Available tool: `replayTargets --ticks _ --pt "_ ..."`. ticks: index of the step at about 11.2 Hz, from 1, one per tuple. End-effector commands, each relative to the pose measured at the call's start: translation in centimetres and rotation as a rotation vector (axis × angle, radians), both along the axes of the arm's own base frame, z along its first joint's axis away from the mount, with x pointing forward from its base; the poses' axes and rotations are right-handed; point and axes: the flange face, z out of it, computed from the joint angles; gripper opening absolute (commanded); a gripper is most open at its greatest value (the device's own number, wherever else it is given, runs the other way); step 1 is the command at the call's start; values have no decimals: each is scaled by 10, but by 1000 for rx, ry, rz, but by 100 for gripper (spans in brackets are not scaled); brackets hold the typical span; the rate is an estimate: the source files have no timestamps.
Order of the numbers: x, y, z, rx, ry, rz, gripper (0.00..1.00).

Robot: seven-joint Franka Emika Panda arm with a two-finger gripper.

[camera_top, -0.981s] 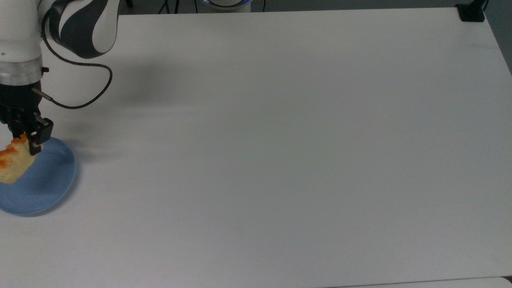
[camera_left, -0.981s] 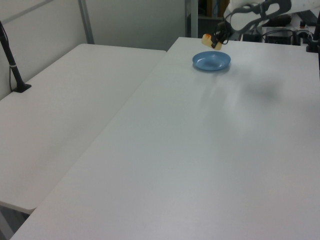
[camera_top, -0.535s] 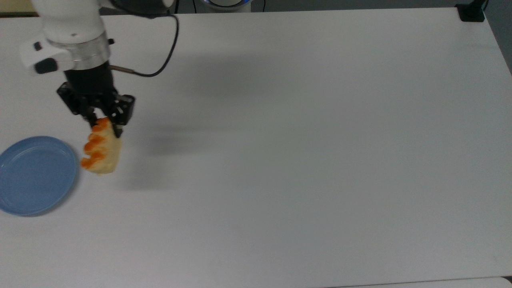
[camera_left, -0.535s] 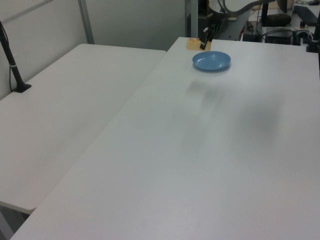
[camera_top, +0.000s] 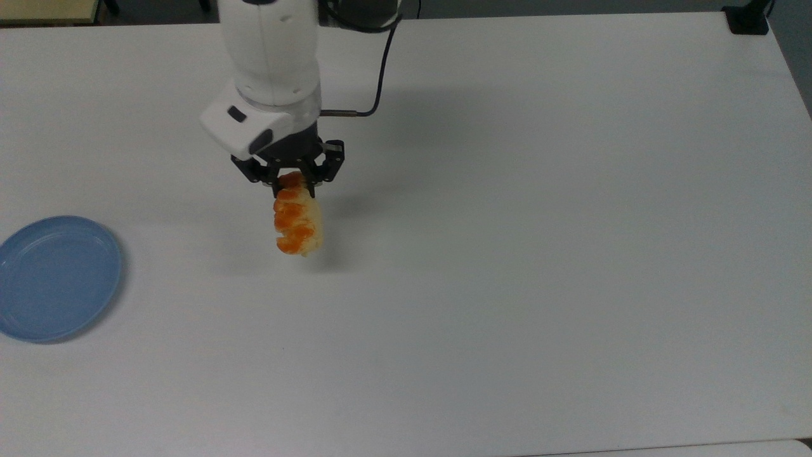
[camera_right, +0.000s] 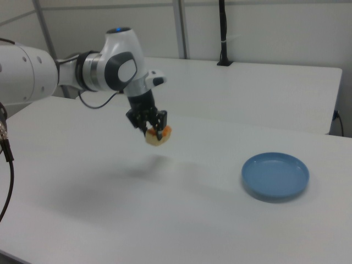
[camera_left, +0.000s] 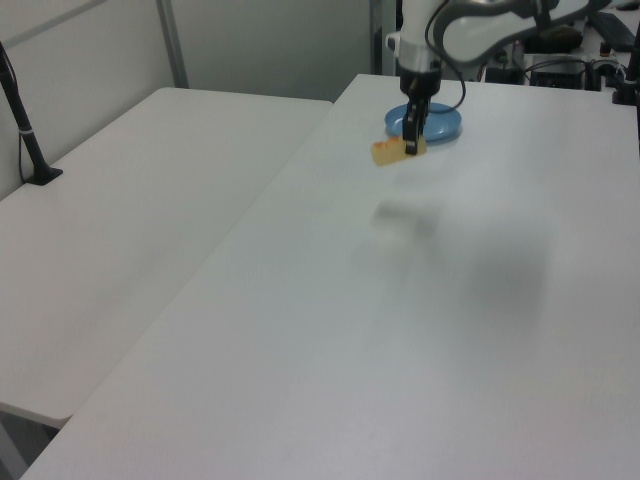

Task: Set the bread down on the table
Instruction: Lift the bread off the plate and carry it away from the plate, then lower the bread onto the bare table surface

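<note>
The bread (camera_top: pixel 296 222), a pale-yellow bun with orange glazed patches, hangs in the air above the white table (camera_top: pixel 507 254). My gripper (camera_top: pixel 292 185) is shut on its upper end. In the right view the bread (camera_right: pixel 158 136) hangs well above the tabletop, with its shadow below it. In the left view the bread (camera_left: pixel 390 151) sticks out to the left view's left of my gripper (camera_left: pixel 411 146). The bun touches nothing but my fingers.
A round blue plate (camera_top: pixel 54 276) with nothing on it sits at the top view's left edge; it is also in the right view (camera_right: pixel 275 175) and the left view (camera_left: pixel 440 122). A black post base (camera_top: pixel 747 20) stands at the table's far right corner.
My gripper has carried the bread from over the blue plate toward the top view's right, out over bare table. The plate has stayed where it was.
</note>
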Motion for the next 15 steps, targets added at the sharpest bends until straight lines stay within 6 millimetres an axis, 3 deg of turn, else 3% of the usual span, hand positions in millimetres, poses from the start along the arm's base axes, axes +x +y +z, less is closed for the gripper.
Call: replayTargets --ticks 1,8,10,15 --pt "-9 15 -45 -80 82 105 46" --pt "-7 25 -87 -158 108 145 46" --pt "-7 22 -88 -154 109 136 100" --pt "-6 19 -72 -144 82 52 100"
